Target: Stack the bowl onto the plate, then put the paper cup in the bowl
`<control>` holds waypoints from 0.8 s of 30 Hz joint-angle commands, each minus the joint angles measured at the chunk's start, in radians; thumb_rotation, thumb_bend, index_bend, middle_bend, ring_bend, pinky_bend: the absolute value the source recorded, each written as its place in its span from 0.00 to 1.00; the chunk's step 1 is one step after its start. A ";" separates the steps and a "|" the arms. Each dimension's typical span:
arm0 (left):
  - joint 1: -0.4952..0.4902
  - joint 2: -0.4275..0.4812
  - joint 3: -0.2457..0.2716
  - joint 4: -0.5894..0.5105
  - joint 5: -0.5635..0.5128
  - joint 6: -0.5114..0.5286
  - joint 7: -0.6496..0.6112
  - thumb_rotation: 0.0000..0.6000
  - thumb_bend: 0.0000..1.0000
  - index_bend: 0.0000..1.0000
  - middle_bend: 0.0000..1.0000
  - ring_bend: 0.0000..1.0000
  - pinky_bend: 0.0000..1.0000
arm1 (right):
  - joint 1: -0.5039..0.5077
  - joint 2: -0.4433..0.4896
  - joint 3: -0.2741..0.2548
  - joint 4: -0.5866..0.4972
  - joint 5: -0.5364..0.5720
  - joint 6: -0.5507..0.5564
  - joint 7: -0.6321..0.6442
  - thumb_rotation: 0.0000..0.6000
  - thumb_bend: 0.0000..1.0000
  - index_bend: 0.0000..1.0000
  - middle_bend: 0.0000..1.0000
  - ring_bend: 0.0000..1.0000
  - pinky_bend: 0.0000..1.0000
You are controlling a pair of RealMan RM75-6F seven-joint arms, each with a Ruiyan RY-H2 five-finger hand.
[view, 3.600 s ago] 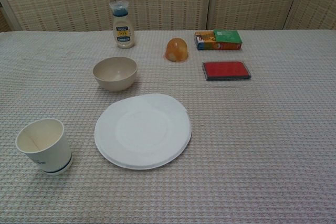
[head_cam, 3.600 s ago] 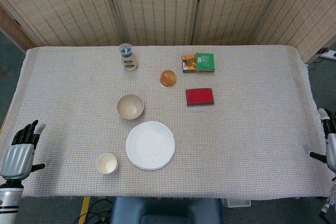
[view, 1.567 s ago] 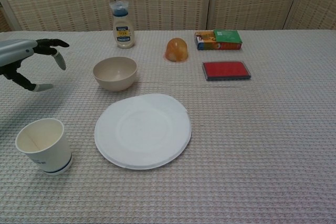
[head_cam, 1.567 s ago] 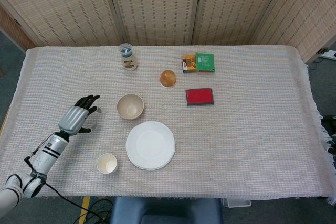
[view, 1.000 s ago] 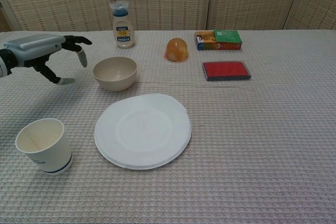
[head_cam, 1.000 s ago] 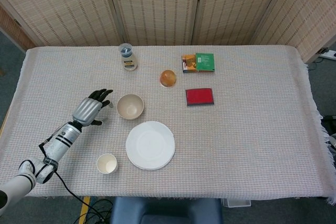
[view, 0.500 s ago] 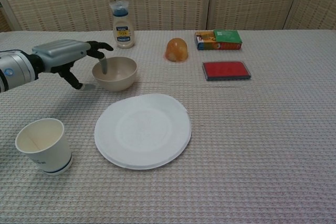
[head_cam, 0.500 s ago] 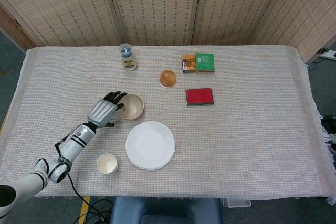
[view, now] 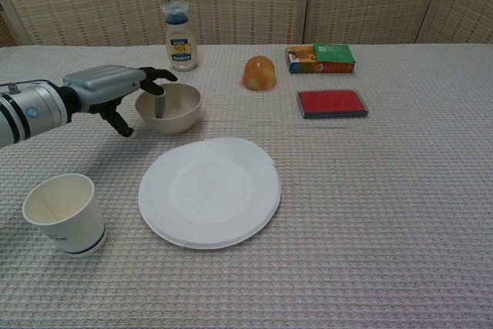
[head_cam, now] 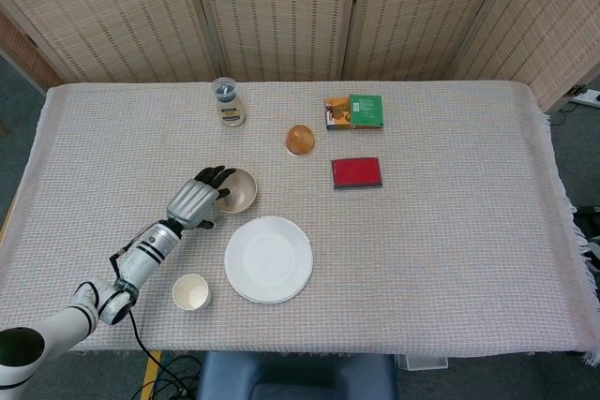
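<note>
Beige bowl (view: 170, 107) is getting the left hand (view: 115, 90) hooking open fingers (view: 158, 102) over its rim; pinch firmly, lift level toward the white plate (view: 209, 192).

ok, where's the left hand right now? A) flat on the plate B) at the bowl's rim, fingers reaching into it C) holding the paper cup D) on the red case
B. In the chest view the left hand is at the near-left rim of the bowl, a fingertip dipping inside; the paper cup and plate stand untouched.
</note>
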 commanded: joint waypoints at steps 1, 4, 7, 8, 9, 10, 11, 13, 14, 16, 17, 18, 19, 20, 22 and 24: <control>-0.001 -0.011 0.005 0.019 -0.001 0.001 -0.013 1.00 0.33 0.52 0.09 0.00 0.14 | 0.000 0.000 0.000 0.001 0.002 0.001 0.000 1.00 0.17 0.08 0.08 0.00 0.00; -0.004 -0.023 0.010 0.042 0.002 0.001 -0.026 1.00 0.35 0.53 0.09 0.00 0.14 | 0.001 -0.002 0.001 0.002 0.005 0.002 -0.003 1.00 0.17 0.08 0.08 0.00 0.00; -0.005 -0.035 0.014 0.064 0.005 0.009 -0.031 1.00 0.36 0.53 0.09 0.00 0.14 | 0.004 -0.003 -0.001 0.001 0.005 -0.001 -0.008 1.00 0.17 0.08 0.08 0.00 0.00; -0.005 -0.040 0.014 0.073 0.006 0.013 -0.029 1.00 0.36 0.53 0.09 0.00 0.14 | 0.004 -0.003 -0.002 0.000 0.004 -0.001 -0.010 1.00 0.17 0.08 0.08 0.00 0.00; -0.005 -0.046 0.014 0.084 0.005 0.017 -0.029 1.00 0.36 0.53 0.09 0.00 0.14 | 0.005 -0.004 -0.002 -0.001 0.004 -0.001 -0.011 1.00 0.17 0.08 0.08 0.00 0.00; -0.004 -0.051 0.013 0.092 0.004 0.019 -0.029 1.00 0.36 0.54 0.09 0.00 0.14 | 0.005 -0.004 -0.003 -0.001 0.004 -0.001 -0.012 1.00 0.17 0.08 0.08 0.00 0.00; -0.004 -0.057 0.013 0.102 0.003 0.022 -0.030 1.00 0.36 0.55 0.09 0.00 0.14 | 0.005 -0.004 -0.003 -0.001 0.005 -0.001 -0.013 1.00 0.17 0.08 0.08 0.00 0.00; -0.002 -0.072 0.011 0.123 0.001 0.033 -0.031 1.00 0.36 0.56 0.10 0.00 0.14 | 0.005 -0.004 -0.002 -0.001 0.007 0.001 -0.015 1.00 0.17 0.08 0.08 0.00 0.00; -0.001 -0.078 0.012 0.132 0.001 0.036 -0.031 1.00 0.36 0.57 0.10 0.00 0.14 | 0.005 -0.005 -0.002 -0.001 0.008 0.001 -0.017 1.00 0.17 0.08 0.08 0.00 0.00; -0.001 -0.087 0.014 0.146 0.003 0.042 -0.039 1.00 0.36 0.58 0.10 0.00 0.14 | 0.006 -0.006 -0.002 -0.002 0.010 0.001 -0.020 1.00 0.17 0.08 0.08 0.00 0.00; -0.001 -0.090 0.015 0.151 0.005 0.046 -0.043 1.00 0.36 0.59 0.10 0.00 0.14 | 0.007 -0.006 -0.003 -0.002 0.010 0.000 -0.021 1.00 0.17 0.08 0.08 0.00 0.00; -0.001 -0.093 0.017 0.156 0.006 0.050 -0.047 1.00 0.36 0.59 0.10 0.00 0.14 | 0.007 -0.006 -0.003 -0.002 0.011 -0.001 -0.022 1.00 0.17 0.08 0.08 0.00 0.00; -0.001 -0.096 0.019 0.160 0.009 0.053 -0.053 1.00 0.36 0.60 0.10 0.00 0.14 | 0.008 -0.006 -0.002 -0.002 0.012 -0.001 -0.024 1.00 0.17 0.08 0.08 0.00 0.00; -0.002 -0.098 0.020 0.163 0.010 0.055 -0.057 1.00 0.36 0.60 0.10 0.00 0.14 | 0.009 -0.007 -0.002 -0.001 0.013 -0.001 -0.024 1.00 0.17 0.08 0.08 0.00 0.00; -0.003 -0.101 0.020 0.168 0.010 0.057 -0.059 1.00 0.36 0.61 0.10 0.00 0.14 | 0.009 -0.007 -0.002 -0.001 0.014 -0.001 -0.025 1.00 0.17 0.08 0.08 0.00 0.00; -0.005 -0.103 0.021 0.170 0.011 0.059 -0.062 1.00 0.36 0.62 0.10 0.00 0.14 | 0.009 -0.008 -0.002 0.000 0.015 -0.001 -0.025 1.00 0.17 0.08 0.08 0.00 0.00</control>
